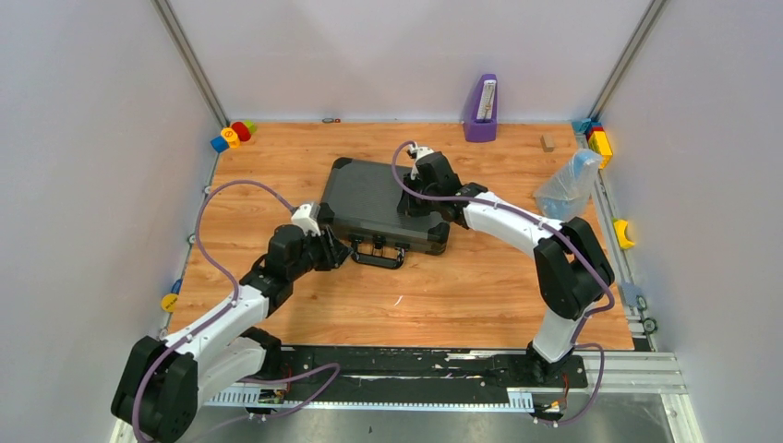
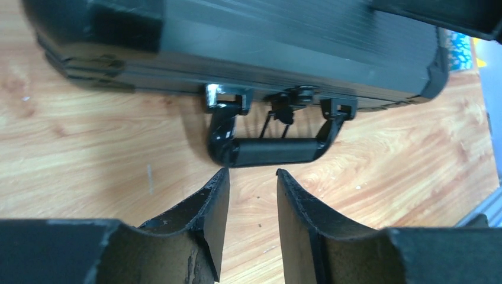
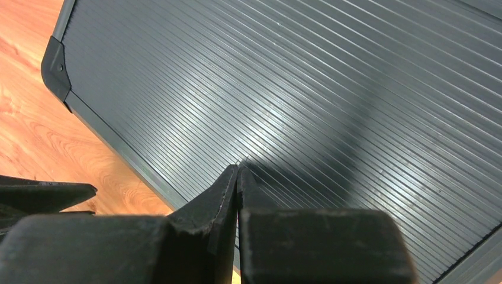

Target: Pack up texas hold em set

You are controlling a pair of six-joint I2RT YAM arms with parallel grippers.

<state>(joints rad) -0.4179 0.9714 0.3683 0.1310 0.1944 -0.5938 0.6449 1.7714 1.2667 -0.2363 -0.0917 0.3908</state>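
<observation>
A wooden desk [image 1: 462, 295] with orange-brown grain fills the enclosure. A plain pale back wall [image 1: 406, 55], left wall [image 1: 83, 166] and right wall [image 1: 720, 138] close it in. A left post [image 1: 190, 60] and a right post [image 1: 627, 55], both metal, stand in the back corners. A metal rail [image 1: 637, 372] lines the near edge. The light is soft and even.

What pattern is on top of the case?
Thin straight ridges on the case lid, clearest from right wrist.

Bright even light, soft shadows, mild glare
</observation>
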